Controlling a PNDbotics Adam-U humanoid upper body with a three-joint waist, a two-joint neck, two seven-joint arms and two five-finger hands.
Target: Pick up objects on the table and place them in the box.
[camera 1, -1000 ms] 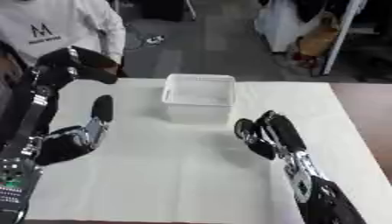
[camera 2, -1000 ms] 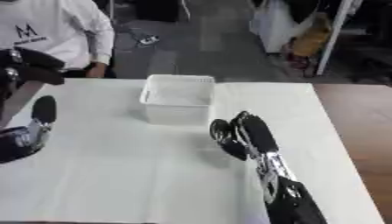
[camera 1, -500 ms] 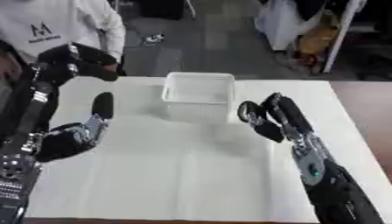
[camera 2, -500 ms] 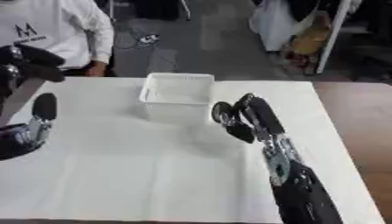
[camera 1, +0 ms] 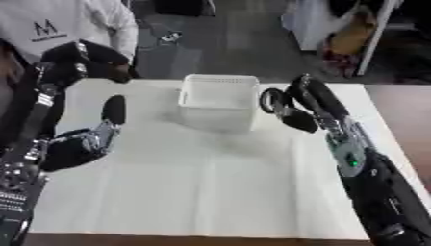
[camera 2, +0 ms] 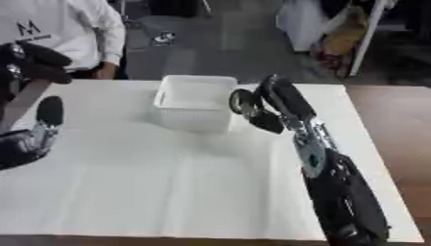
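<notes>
The white box [camera 1: 219, 101] stands on the white-covered table [camera 1: 194, 192] at the middle rear. My right hand [camera 1: 310, 103] hovers at the box's right wall, level with its rim. Its fingers stretch toward the box and its thumb curls under. A small dark ring-shaped thing [camera 2: 243, 102] is pinched between thumb and fingers, right at the box's right edge. My left hand [camera 1: 80, 146] hovers over the left of the table, open, with a finger pointing up and nothing in it. No loose objects show on the table surface.
My left arm's black upper part [camera 1: 71, 60] rises at the far left. A person in a white shirt [camera 1: 59, 24] sits beyond the table's far left edge. Brown table top shows past the white sheet's right edge.
My right hand has moved up, carrying the dark thing. The left hand has stayed in place.
</notes>
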